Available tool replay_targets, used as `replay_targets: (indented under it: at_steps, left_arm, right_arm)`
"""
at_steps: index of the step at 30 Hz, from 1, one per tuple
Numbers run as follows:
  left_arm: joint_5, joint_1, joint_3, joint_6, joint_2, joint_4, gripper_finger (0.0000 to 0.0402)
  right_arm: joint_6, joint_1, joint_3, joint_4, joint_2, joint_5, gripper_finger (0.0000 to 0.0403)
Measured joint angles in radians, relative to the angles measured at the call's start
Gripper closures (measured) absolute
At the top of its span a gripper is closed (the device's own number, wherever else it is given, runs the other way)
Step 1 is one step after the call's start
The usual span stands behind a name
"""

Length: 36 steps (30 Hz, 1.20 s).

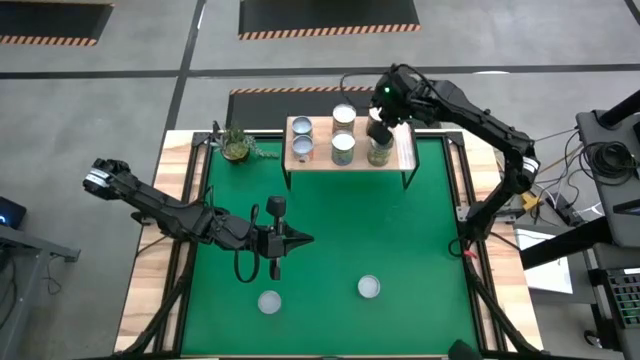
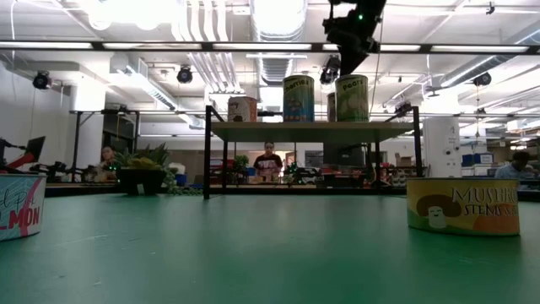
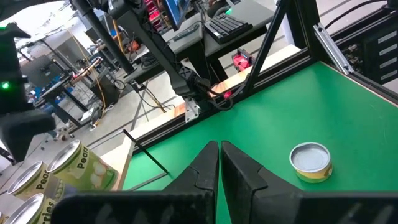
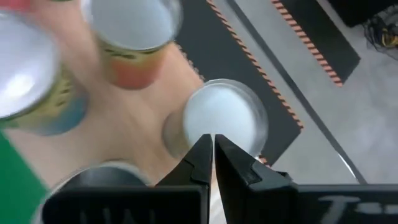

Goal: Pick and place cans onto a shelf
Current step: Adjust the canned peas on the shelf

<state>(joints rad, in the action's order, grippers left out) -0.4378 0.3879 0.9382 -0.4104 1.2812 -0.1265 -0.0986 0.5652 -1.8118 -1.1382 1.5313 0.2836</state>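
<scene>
The shelf (image 1: 405, 152) stands at the table's far edge with several cans on it, among them a green-labelled can (image 1: 379, 150) at its right end. My right gripper (image 1: 379, 128) is shut, pointing down over a silver-topped can (image 4: 224, 115) at the shelf's far right. In the low view my right gripper (image 2: 348, 69) stands just over the green can (image 2: 352, 97). My left gripper (image 1: 303, 240) is shut and empty above mid-table. Two cans rest on their bases on the green table: one (image 1: 269, 302) near left, one (image 1: 369, 288) near centre, which also shows in the left wrist view (image 3: 311, 160). My right gripper's shut fingertips (image 4: 202, 152) point down at the can's round top (image 4: 233, 112). I cannot tell whether they touch it or stand just above it.
A small potted plant (image 1: 237, 145) stands left of the shelf. The table has wooden side edges (image 1: 150, 270) and black frame bars. In the low view the two table cans show at the left (image 2: 18, 205) and right (image 2: 462, 205). People sit in the room behind.
</scene>
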Motion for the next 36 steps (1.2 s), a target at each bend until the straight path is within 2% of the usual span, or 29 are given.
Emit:
replay_targets:
  at_steps: [6, 20, 36]
  left_arm:
    - [0.0, 0.0, 0.0, -0.001, 0.0, 0.0, 0.0402]
    - [0.0, 0.0, 0.0, -0.001, 0.0, 0.002, 0.0402]
    - [0.0, 0.0, 0.0, -0.001, 0.0, -0.001, 0.0402]
  right_arm:
    - [-0.024, 0.051, 0.0, 0.038, 0.033, -0.081, 0.0394]
    - [-0.059, 0.085, 0.0, 0.065, 0.087, -0.074, 0.0394]
    - [-0.059, 0.081, -0.003, -0.004, 0.098, -0.078, 0.0394]
